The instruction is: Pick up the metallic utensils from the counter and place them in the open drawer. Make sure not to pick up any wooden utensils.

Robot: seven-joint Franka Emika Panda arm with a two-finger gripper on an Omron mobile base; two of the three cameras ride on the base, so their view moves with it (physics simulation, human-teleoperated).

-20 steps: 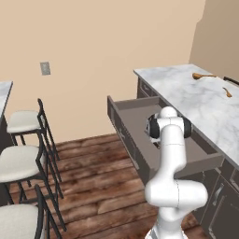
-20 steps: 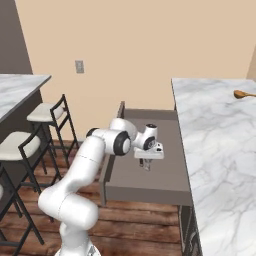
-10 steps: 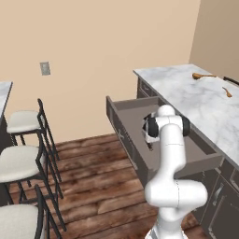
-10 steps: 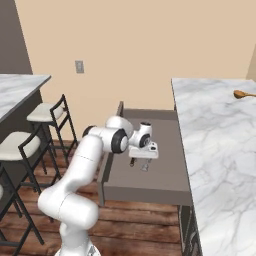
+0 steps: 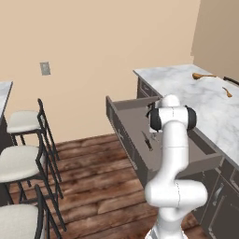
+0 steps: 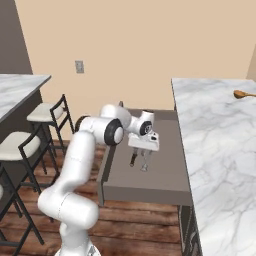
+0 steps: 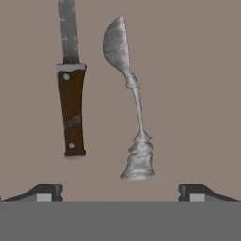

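Gripper: the gripper (image 7: 120, 190) is seen spread wide with nothing between its fingertips (image 7: 46, 192); it hangs just above the floor of the open drawer (image 6: 165, 172), pointing down into it.

Silver spoon: a short silver-grey spoon (image 7: 129, 101) lies flat on the drawer floor, directly ahead of the gap between the fingertips, its flared handle end nearest them and its bowl farthest. It is not touched by either tip.

Dark-handled utensil: a knife-like piece with a brown handle and grey blade (image 7: 70, 80) lies beside the spoon, roughly parallel to it and apart from it, in line with one fingertip. In the right base view it is seen as a thin dark sliver (image 6: 133, 159) just beside the gripper.

Drawer: pulled out from the grey-brown base under the counter (image 5: 186, 84), its front panel facing the wooden floor.

Wooden spoons: two orange-brown spoons (image 5: 203, 75) (image 5: 227, 92) rest on the marble counter, well apart from the gripper.

Stools: white-seated bar stools (image 5: 21, 122) stand at the left of the room.
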